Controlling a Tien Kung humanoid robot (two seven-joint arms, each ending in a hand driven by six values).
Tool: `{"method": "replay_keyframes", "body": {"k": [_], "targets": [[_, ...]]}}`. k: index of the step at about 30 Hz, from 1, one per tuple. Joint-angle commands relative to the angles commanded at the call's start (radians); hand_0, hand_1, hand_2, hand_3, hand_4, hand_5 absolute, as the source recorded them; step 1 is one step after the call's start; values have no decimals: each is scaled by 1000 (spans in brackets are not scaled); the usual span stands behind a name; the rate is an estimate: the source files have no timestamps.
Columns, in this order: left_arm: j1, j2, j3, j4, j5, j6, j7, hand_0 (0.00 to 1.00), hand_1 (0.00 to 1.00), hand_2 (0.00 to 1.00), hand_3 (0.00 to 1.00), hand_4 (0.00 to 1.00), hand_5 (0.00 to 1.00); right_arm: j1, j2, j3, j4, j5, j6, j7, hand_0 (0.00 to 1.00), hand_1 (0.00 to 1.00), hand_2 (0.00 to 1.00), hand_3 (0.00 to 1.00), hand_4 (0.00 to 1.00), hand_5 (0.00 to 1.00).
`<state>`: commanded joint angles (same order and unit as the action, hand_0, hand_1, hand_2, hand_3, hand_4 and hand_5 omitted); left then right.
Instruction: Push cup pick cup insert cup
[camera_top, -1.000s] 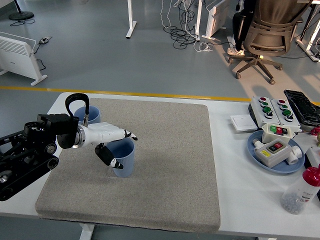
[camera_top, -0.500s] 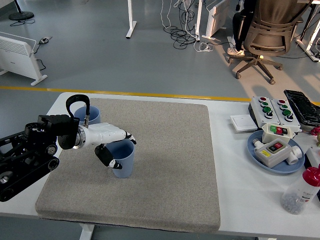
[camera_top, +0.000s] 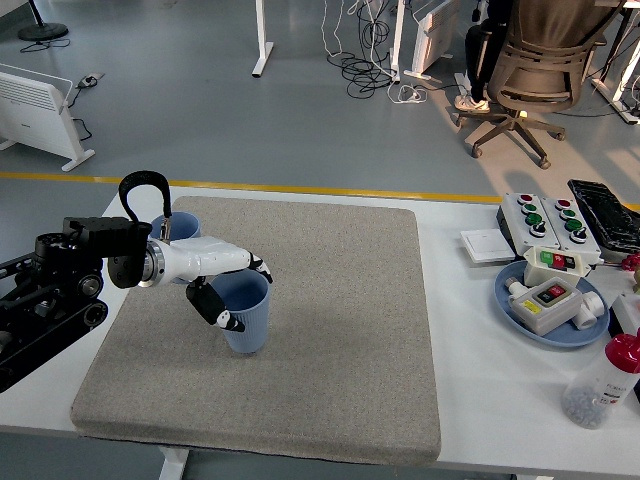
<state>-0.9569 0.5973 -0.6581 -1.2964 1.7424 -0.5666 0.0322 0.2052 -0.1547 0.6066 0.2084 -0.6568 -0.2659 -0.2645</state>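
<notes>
Fingers and thumb of my left hand (camera_top: 222, 288) sit wrapped around the near blue cup (camera_top: 243, 313), white fingers along its rim, thumb down its near wall; I read that as a grasp. It stands upright on the grey mat (camera_top: 330, 340), left of centre. The second blue cup (camera_top: 178, 229), my insert target, lies up-left, behind the wrist, close to the mat's far-left corner. I judge lifting and carrying back toward the arm suits; open mat lies rightward. My right hand isn't visible.
</notes>
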Motion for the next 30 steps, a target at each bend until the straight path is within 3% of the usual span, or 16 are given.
{"method": "replay_keyframes", "body": {"k": [5, 8, 13, 17, 19, 24, 30], "targets": [[-31, 38, -39, -31, -40, -19, 2, 501, 559, 668, 504, 611, 103, 3, -1, -5, 0, 12, -1, 2, 670, 614, 627, 586, 147, 488], [-74, 69, -80, -34, -69, -34, -1, 499, 556, 650, 499, 616, 113, 4, -3, -5, 0, 13, -1, 1, 670, 614, 627, 586, 146, 487], [-150, 84, -99, 39, -59, -36, -3, 495, 556, 650, 501, 619, 118, 4, -4, 4, 1, -1, 0, -4, 670, 614, 627, 586, 146, 487], [-195, 78, -88, 125, -29, -21, -7, 495, 556, 650, 501, 619, 118, 2, -5, 5, 2, -4, 0, -7, 670, 614, 627, 586, 146, 487], [-220, 60, -68, 192, -7, 3, -14, 493, 556, 654, 503, 626, 129, 1, -5, 8, 2, -9, 0, -10, 670, 614, 627, 586, 146, 487], [-251, 23, -24, 337, 10, 50, -31, 493, 557, 649, 503, 629, 138, 0, -5, 16, 3, -23, 0, -15, 670, 614, 627, 585, 146, 487], [-270, 2, -3, 449, -2, 63, -40, 487, 559, 648, 502, 634, 149, 3, -4, 20, 4, -31, -1, -16, 670, 615, 627, 585, 146, 487]]}}
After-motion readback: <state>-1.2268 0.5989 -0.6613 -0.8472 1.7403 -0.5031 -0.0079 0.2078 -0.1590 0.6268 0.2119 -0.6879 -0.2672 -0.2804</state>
